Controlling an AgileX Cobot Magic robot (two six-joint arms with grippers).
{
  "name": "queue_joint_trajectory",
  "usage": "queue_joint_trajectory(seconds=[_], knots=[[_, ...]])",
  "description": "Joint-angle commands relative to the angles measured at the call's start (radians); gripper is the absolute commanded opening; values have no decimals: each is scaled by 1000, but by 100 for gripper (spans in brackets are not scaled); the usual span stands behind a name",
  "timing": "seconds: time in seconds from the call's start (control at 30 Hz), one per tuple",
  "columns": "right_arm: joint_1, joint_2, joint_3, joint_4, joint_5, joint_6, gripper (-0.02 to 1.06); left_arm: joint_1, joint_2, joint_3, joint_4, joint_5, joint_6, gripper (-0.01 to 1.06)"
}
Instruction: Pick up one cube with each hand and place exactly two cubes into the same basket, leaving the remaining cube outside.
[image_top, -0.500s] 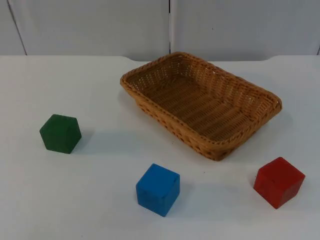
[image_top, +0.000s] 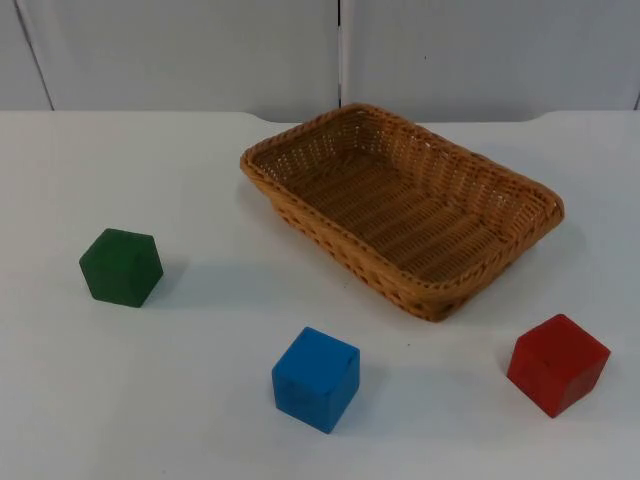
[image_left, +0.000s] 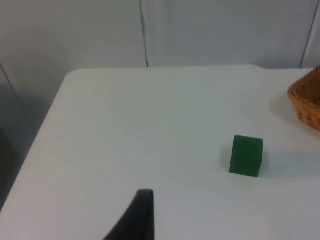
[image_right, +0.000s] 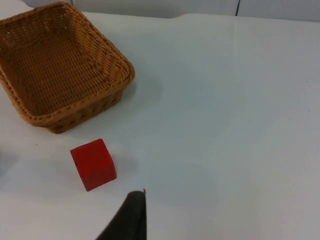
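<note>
Basket (image_top: 400, 205) sits on the table (image_top: 200, 400) at centre, empty. From it, green cube (image_top: 121, 266) lies well apart at 8 o'clock, blue cube (image_top: 316, 378) near at 7, red cube (image_top: 557, 363) near at 5. All three rest on the table outside the basket. Left gripper's fingertip (image_left: 137, 215) is well apart from green cube (image_left: 246, 155); right gripper's fingertip (image_right: 131, 216) is well apart from red cube (image_right: 93, 164). Cannot tell whether either claw is apart or together.

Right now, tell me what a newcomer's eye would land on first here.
The wicker basket stands out, lying with nothing in it toward the back of the white table. Three bright cubes sit in front of it: a green cube at the left, a blue cube nearest the camera, a red cube at the right.
</note>
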Motion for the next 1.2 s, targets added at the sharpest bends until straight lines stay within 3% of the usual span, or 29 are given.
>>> queue_joint_trajectory(seconds=[0.0, 0.5, 1.17], knots=[[-5, 37, -30, 2, -5, -19, 105, -2, 45, -6, -22, -23, 1, 105], [-5, 212, -72, 2, -39, -19, 105, -2, 273, -13, -42, -55, 1, 105], [-5, 479, -72, 6, -75, -61, 105, -2, 611, -14, -145, -242, 72, 105]])
